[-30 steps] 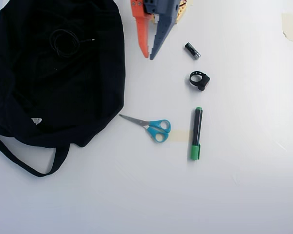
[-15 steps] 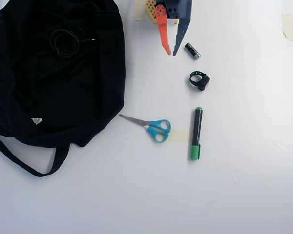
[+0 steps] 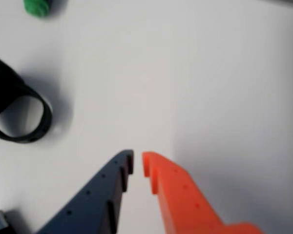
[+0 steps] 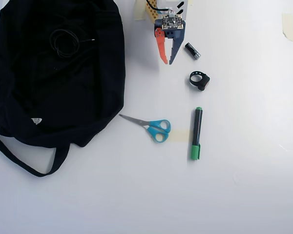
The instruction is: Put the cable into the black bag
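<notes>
In the overhead view the cable (image 4: pixel 63 43) lies as a small black coil on top of the black bag (image 4: pixel 63 102) at the upper left, its plug end pointing right. My gripper (image 4: pixel 167 63) hangs over bare table to the right of the bag, well apart from the cable, between the bag's edge and a small battery (image 4: pixel 192 50). In the wrist view my gripper (image 3: pixel 137 161) has its blue and orange tips almost touching, with only a thin slit and nothing between them. Cable and bag are out of the wrist view.
A black ring-shaped clip (image 4: pixel 199 80) (image 3: pixel 5 85), a green marker (image 4: pixel 197 132) (image 3: pixel 39 6) and blue-handled scissors (image 4: pixel 154 127) lie on the white table below the gripper in the overhead view. The bag's strap (image 4: pixel 19 163) loops at lower left. Tape (image 4: pixel 288 25) sits top right.
The gripper swung right, away from the bag, then came down toward the table. Its jaws stayed closed. The cable and other things stayed put.
</notes>
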